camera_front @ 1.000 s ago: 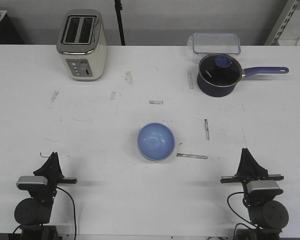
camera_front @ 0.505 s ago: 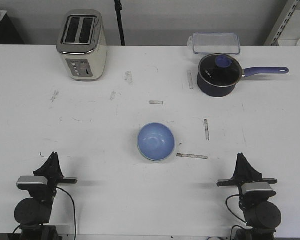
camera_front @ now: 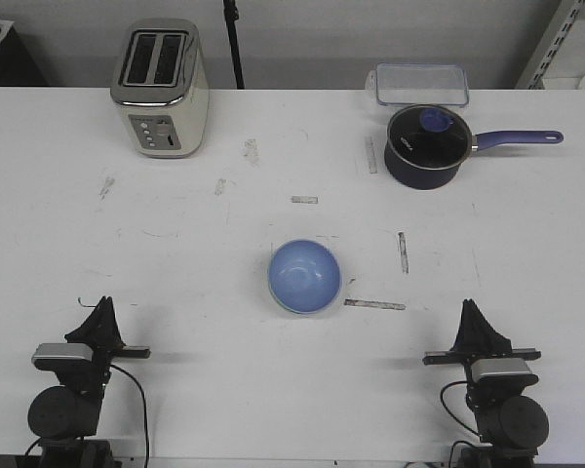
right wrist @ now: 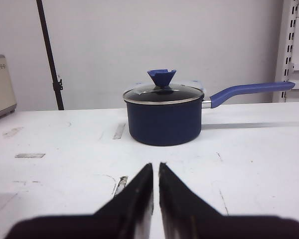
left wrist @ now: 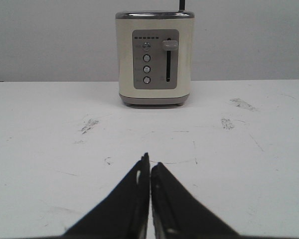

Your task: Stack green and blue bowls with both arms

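Front view: high, looking down and forward over whole table. Wrist views: low, near tabletop, facing far edge; left frames toaster, right frames saucepan, both also in front view.

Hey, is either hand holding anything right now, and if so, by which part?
Nothing is held. The left hand and right hand are both shut on nothing, near the table's front edge, well apart from the blue bowl.

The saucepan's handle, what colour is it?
The saucepan's handle is purple-blue, lighter than the dark navy pot; the right wrist view shows it best.
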`<state>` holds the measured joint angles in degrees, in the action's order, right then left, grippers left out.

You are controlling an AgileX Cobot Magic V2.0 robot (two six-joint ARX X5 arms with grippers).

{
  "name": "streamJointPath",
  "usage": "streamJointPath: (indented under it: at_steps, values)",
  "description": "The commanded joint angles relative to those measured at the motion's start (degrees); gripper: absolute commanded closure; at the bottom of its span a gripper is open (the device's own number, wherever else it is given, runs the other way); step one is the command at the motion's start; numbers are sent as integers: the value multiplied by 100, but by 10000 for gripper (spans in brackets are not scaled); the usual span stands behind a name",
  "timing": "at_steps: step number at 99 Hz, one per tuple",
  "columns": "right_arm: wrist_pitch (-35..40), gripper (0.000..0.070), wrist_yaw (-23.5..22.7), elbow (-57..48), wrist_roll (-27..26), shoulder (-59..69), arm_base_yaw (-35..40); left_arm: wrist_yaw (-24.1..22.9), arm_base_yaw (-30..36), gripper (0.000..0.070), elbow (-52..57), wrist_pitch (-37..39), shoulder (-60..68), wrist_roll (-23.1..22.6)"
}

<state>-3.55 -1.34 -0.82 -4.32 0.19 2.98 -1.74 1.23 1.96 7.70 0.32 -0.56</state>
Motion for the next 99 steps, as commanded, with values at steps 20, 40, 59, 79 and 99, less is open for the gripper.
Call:
streamJointPath:
  at_steps: [20, 40, 59, 79, 99]
  values:
    - [-87, 685, 7, 13, 256, -13, 4, -2, -11, 698, -129, 96, -13, -44]
    - [-87, 685, 7, 13, 284, -13, 4, -2, -11, 698, -129, 96, -13, -44]
    - [-87, 685, 7, 13, 286, -13, 4, -2, -11, 698, -129, 96, -13, -44]
    - [-87, 685, 7, 13, 284, -13, 4, -2, -11, 698, -129, 98, -13, -44]
    - [-87, 685, 7, 11, 286, -13, 4, -2, -11, 698, -129, 96, -13, -44]
